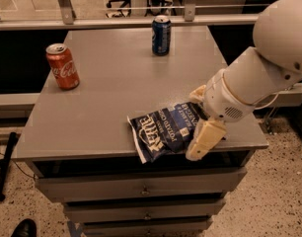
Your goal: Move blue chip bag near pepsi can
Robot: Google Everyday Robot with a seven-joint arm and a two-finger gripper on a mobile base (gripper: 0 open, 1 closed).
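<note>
While the blue chip bag [163,132] lies flat at the near right edge of the desk [111,98], with one corner hanging just over the front lip, your end effector [193,125] sits at the bag's right end. It looks spread. One pale finger [204,141] reaches down past the near side of the bag and the other shows as a short stub [197,93] on the far side, so the foil sits between them unpinched.

By my reading you are at the grasp step, and the carry has not begun. The pepsi can [161,35] stands upright at the far edge of the desk, well apart from the bag and slightly to its left.

The next move calls for closing on the crinkly foil firmly enough that it does not slip. After that, lift or slide it toward the far side and stop just short of the can so you do not knock it over.

The red can [62,66] stands upright far off to the left and is out of your path.

As for writing, the bag carries a large white word that reads as "Kettle", with smaller lines I cannot make out. The red can shows the white Coca-Cola script. The markings on the pepsi can are too small to read.
</note>
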